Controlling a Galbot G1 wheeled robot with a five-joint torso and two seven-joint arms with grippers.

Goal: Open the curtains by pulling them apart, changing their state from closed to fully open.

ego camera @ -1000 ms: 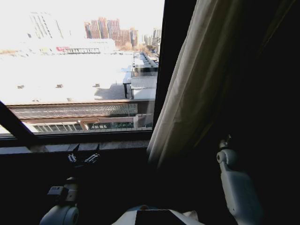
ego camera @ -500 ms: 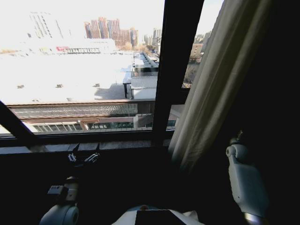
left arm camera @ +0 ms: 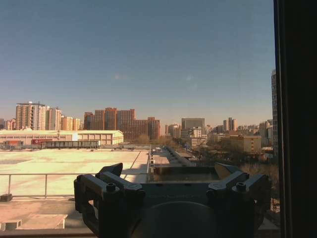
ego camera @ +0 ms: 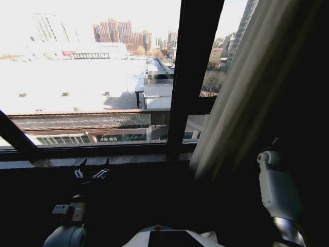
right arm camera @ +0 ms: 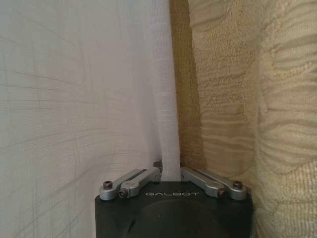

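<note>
One curtain (ego camera: 241, 98) hangs bunched at the right of the window, in pale vertical folds. In the right wrist view it is a sheer white panel (right arm camera: 74, 99) beside a thicker beige textured drape (right arm camera: 237, 99). My right gripper (right arm camera: 170, 172) is shut on a narrow fold of the sheer curtain. My right arm (ego camera: 277, 190) stands low at the right, beside the curtain's lower folds. My left gripper (ego camera: 91, 174) rests low near the window sill, open with nothing in it, and its fingers (left arm camera: 111, 171) face the bare glass.
A dark vertical window frame bar (ego camera: 190, 77) runs down the middle, with a slanted bar (ego camera: 15, 136) at the lower left. The sill (ego camera: 103, 160) lies below the glass. Rooftops and city buildings show outside.
My right arm has moved to the right with the curtain in its grip, uncovering the frame bar and the glass to its right. The left arm has not moved.
</note>
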